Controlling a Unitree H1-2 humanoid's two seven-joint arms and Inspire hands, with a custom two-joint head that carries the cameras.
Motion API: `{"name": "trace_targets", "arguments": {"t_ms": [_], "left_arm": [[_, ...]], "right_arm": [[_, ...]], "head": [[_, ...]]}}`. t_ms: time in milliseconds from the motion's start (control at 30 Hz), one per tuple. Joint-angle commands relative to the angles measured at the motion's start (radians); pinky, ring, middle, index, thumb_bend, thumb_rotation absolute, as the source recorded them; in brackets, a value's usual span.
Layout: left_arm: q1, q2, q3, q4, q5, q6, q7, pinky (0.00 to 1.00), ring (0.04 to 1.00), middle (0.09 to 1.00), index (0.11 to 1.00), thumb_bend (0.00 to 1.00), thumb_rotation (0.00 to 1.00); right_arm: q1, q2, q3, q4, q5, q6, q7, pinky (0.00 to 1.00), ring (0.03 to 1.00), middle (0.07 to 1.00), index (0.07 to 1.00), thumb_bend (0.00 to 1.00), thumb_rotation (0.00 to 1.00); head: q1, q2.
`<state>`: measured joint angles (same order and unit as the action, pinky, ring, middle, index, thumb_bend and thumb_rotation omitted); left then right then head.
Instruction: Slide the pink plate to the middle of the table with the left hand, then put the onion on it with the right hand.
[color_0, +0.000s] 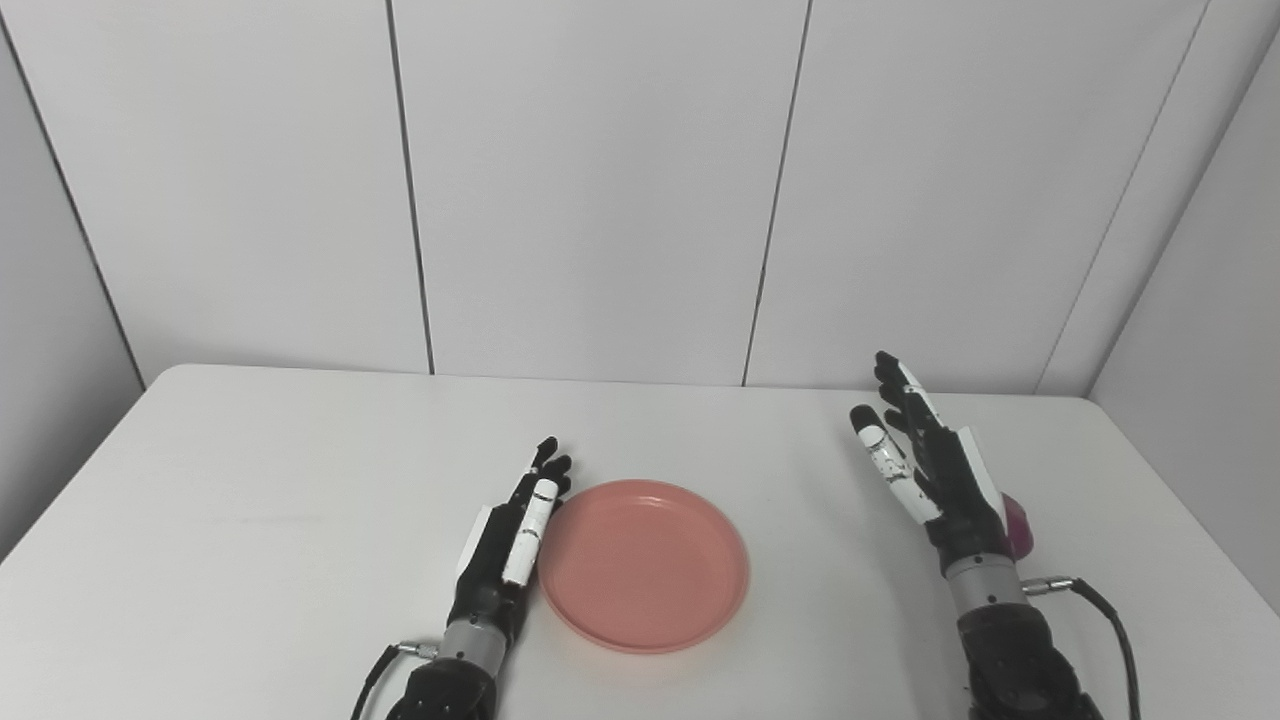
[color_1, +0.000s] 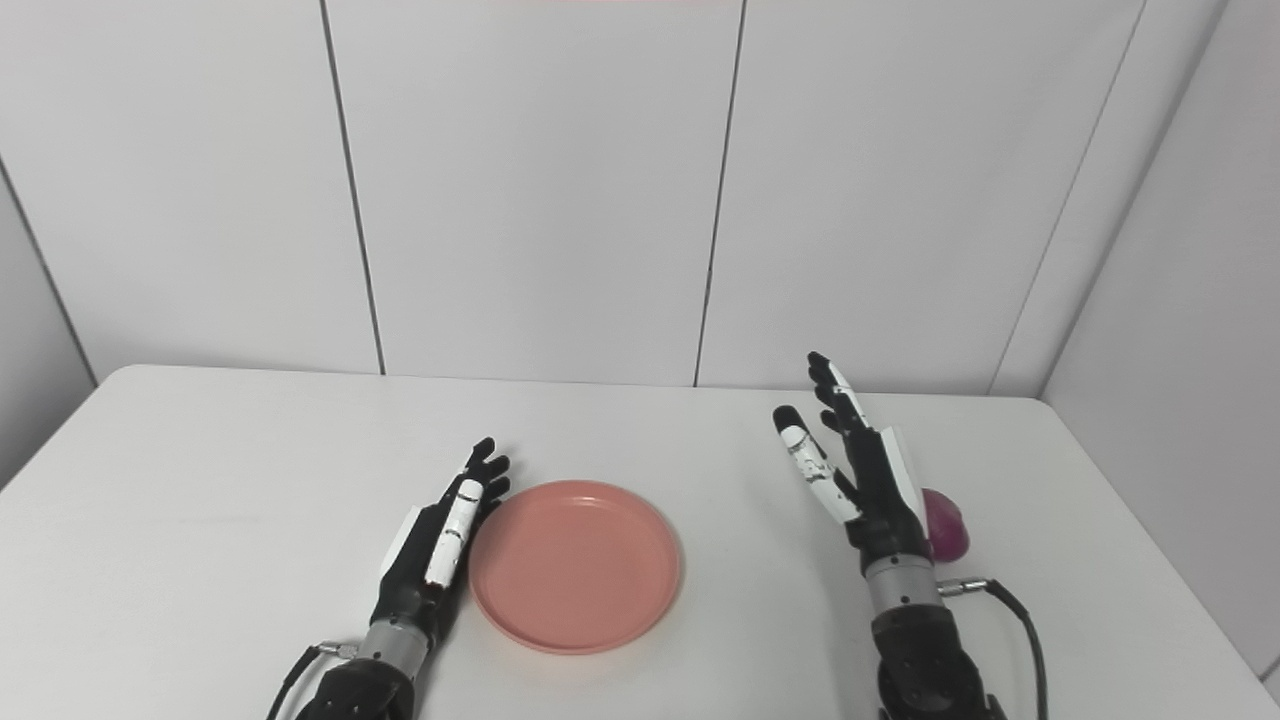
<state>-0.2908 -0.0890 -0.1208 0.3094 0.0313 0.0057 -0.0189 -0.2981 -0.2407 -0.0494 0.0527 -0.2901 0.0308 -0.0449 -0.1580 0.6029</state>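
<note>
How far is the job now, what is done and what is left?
The pink plate sits near the table's middle, with the left hand against its left rim, so the slide looks about done. The onion lies on the table behind the open right hand, not yet picked up.

A: Any text, labels, numbers to log?
B: None readable. Pink plate (color_0: 643, 566) just beside the left hand (color_0: 505, 545) is plain, no print.
A: Hands?
B: Left hand and right hand (color_1: 862, 478) only have black and white patches, no lettering I can make out.
A: Onion?
B: Onion (color_1: 945, 538) just behind the right hand, no sticker visible. Table (color_0: 250, 500) and wall panels (color_0: 600, 180) beyond both hands carry no signs.
</note>
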Motion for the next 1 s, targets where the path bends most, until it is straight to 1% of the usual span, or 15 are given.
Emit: {"name": "trace_targets", "arguments": {"t_ms": [0,133,233,267,333,467,500,633,700,800,833,967], "left_arm": [[-0.036,0.002,-0.001,0.008,0.012,0.006,-0.004,0.94,0.944,0.952,0.953,0.52,1.0],[-0.038,0.006,0.001,0.012,0.016,-0.003,0.001,0.93,0.941,0.948,0.948,0.52,1.0],[-0.036,0.007,0.008,0.01,0.006,-0.003,-0.003,0.94,0.942,0.95,0.948,0.51,1.0],[-0.035,0.007,0.01,0.008,0.004,-0.001,-0.004,0.94,0.943,0.95,0.949,0.51,1.0],[-0.035,0.009,0.012,0.006,0.004,-0.001,-0.007,0.94,0.945,0.95,0.952,0.51,1.0],[-0.035,0.011,0.016,0.013,0.004,-0.01,-0.008,0.94,0.945,0.951,0.953,0.52,1.0],[-0.035,0.011,0.016,0.013,0.005,-0.012,-0.007,0.94,0.941,0.948,0.949,0.51,1.0],[-0.036,0.013,0.02,0.021,0.004,-0.024,-0.006,0.94,0.94,0.946,0.946,0.49,1.0],[-0.036,0.014,0.023,0.017,-0.006,-0.012,-0.016,0.94,0.946,0.95,0.952,0.5,1.0],[-0.036,0.014,0.025,0.018,-0.005,-0.012,-0.02,0.95,0.951,0.953,0.96,0.5,1.0],[-0.036,0.014,0.025,0.02,-0.001,-0.018,-0.019,0.95,0.948,0.952,0.959,0.5,1.0],[-0.036,0.013,0.028,0.02,0.002,-0.025,-0.019,0.95,0.949,0.952,0.955,0.49,1.0]], "right_arm": [[-0.058,-0.033,-0.011,-0.041,-0.029,0.033,-0.012,0.85,0.904,0.923,0.94,0.71,0.71],[-0.071,-0.071,-0.006,-0.039,-0.072,0.063,-0.007,0.85,0.908,0.924,0.927,0.73,0.61],[-0.077,-0.096,0.003,-0.058,-0.143,0.133,-0.007,0.84,0.897,0.913,0.913,0.78,0.57],[-0.079,-0.107,0.006,-0.063,-0.165,0.158,-0.004,0.81,0.883,0.91,0.91,0.8,0.56],[-0.084,-0.125,0.012,-0.071,-0.197,0.199,0.006,0.79,0.874,0.909,0.908,0.82,0.55],[-0.093,-0.16,0.027,-0.079,-0.255,0.253,0.021,0.75,0.862,0.905,0.908,0.85,0.51],[-0.094,-0.167,0.03,-0.081,-0.267,0.263,0.025,0.75,0.871,0.909,0.909,0.87,0.5],[-0.101,-0.197,0.046,-0.1,-0.326,0.357,0.06,0.77,0.887,0.913,0.913,0.91,0.48],[-0.102,-0.216,0.056,-0.11,-0.352,0.385,0.079,0.77,0.886,0.908,0.911,0.91,0.47],[-0.101,-0.238,0.064,-0.115,-0.373,0.417,0.106,0.78,0.883,0.905,0.91,0.92,0.45],[-0.101,-0.243,0.064,-0.116,-0.381,0.427,0.119,0.8,0.888,0.906,0.911,0.92,0.44],[-0.1,-0.245,0.038,-0.121,-0.44,0.439,0.194,0.85,0.903,0.908,0.913,0.95,0.4]], "head": [[-0.008,0.001],[-0.027,0.002],[-0.036,0.003],[-0.036,0.003],[-0.037,0.002],[-0.05,-0.003],[-0.05,-0.003],[-0.051,-0.002],[-0.051,-0.003],[-0.051,-0.003],[-0.053,-0.003],[-0.056,-0.002]]}}
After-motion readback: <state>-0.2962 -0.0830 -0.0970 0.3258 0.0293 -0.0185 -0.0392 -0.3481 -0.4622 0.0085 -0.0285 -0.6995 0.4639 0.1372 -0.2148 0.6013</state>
